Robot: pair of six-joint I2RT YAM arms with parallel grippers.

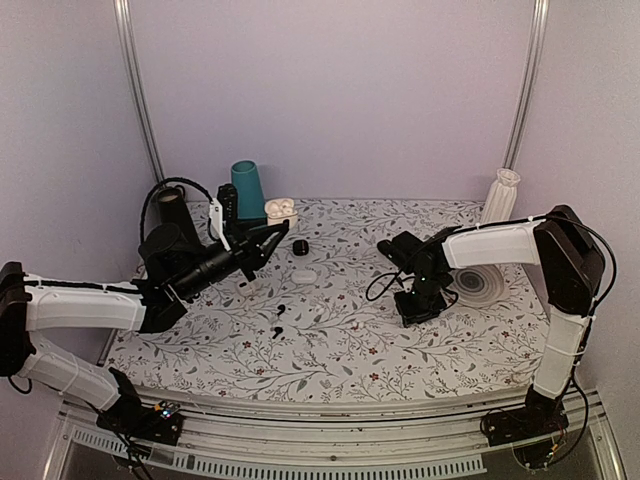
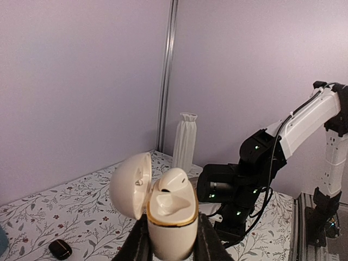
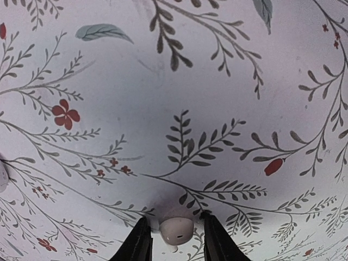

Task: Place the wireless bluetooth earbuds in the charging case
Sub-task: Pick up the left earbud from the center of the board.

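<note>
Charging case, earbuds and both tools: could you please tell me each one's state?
left tool, shut on the charging case
right tool, either side of the loose earbud; grip unclear
charging case, lid open
seated earbud, in one hollow; other hollow empty
loose earbud, lying on the table

**A robot test cell under a homely tablecloth**

This is a lab-style robot enclosure. Plain pale walls (image 1: 330, 90) close it in on three sides, and bare metal rails (image 1: 140, 100) climb the corners behind the left gripper (image 1: 278, 236). Two jointed arms (image 1: 490, 245) are bolted to a metal frame (image 1: 330, 425) at the near edge, a black cable (image 1: 378, 288) looping just beside the right gripper (image 1: 418, 305). The floral tablecloth (image 1: 340, 350) beneath it and the white ribbed vase (image 1: 500, 195) beyond it (homely touches) soften the look.
</note>
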